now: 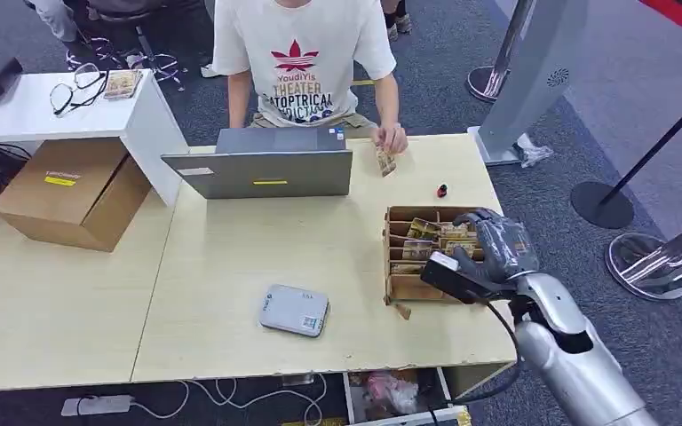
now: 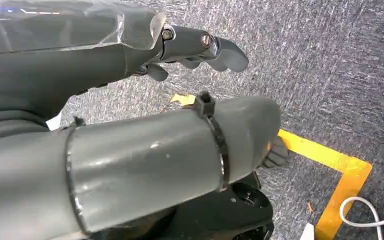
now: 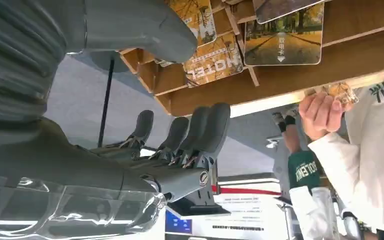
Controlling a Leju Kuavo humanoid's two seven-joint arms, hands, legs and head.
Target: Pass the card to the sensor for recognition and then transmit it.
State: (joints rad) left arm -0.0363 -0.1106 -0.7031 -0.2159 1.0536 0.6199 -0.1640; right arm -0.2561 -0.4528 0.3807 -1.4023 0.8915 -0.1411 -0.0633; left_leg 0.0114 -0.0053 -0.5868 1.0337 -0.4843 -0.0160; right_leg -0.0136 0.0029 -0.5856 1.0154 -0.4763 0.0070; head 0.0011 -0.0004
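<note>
A pale wood tabletop (image 1: 257,257) fills the middle of the head view, set on grey carpet, with a white side table (image 1: 71,111) and a cardboard box (image 1: 71,191) at upper left and stanchion bases at the right edge. A person in a white printed T-shirt (image 1: 302,62) sits at the far side behind a grey laptop (image 1: 262,169), one hand (image 1: 393,139) holding a card (image 1: 385,161) just right of the laptop. A small red object (image 1: 442,190) lies near it.

At centre right stands a wooden card rack (image 1: 404,284), its slotted compartments holding rows of picture cards (image 1: 422,229), leaning upright. The right robot hand (image 1: 497,248) hovers over the rack's right side, fingers (image 3: 200,130) half curled and apart from the thumb, gripping nothing; in the right wrist view they lie near the cards without touching them. The grey card sensor (image 1: 294,310) lies flat at lower centre, well apart to the left of the rack.

The left robot hand (image 2: 180,100) hangs over carpet marked with yellow tape (image 2: 337,170), fingers loosely spread and empty.
</note>
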